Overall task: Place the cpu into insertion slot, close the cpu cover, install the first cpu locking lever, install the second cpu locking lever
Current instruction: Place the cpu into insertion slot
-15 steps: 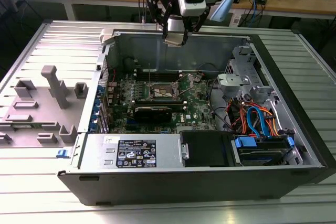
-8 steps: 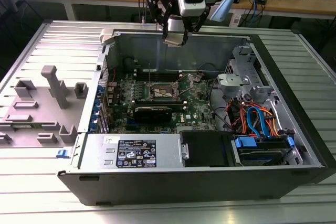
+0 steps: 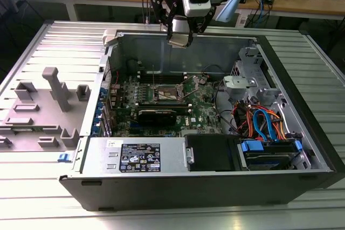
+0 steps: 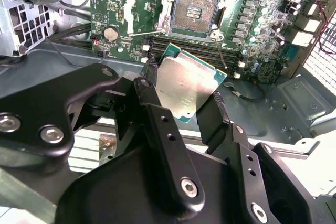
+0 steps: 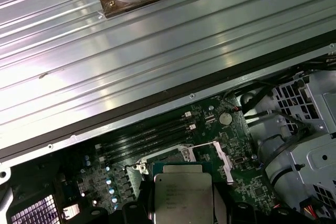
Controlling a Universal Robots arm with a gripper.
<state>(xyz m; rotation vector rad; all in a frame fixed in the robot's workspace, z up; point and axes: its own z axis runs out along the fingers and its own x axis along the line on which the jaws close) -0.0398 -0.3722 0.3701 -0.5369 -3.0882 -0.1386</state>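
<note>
Looking at the exterior view first – the gripper [image 3: 179, 39] points straight down from a wrist hanging over the far rim of the open computer case [image 3: 215, 189], roughly 12 o'clock from the insertion slot [image 3: 168, 94] and well above it.

In the second wrist view, the black metal fingers [image 4: 149, 98] are pinched onto the cpu [image 4: 185, 80] by two opposite edges. It's a flat square with a dull, slightly smudged silver top and a thin green rim around it. The first wrist view has the same chip [image 5: 181, 199] in the grip, and there's faint print on the lid I can't make out.

The slot [image 4: 195, 8] sits on the green motherboard [image 4: 131, 19] well apart from the chip – square, dark centre with a fine grid of contacts showing, silvery metal along its edges. Long black memory slots [image 4: 247, 59] run just beside it, and a shiny coin cell [image 4: 110, 33] sits nearby.

Back in the exterior view, a grey power supply box [image 3: 102, 157] with a black printed label [image 3: 141, 160] lies at 6 o'clock from the slot, and blue and orange cables [image 3: 264, 119] at about 4 o'clock. A matte grey fixture tray [image 3: 43, 106] sits at 9 o'clock of the case on the ribbed aluminium table [image 3: 302, 52].
</note>
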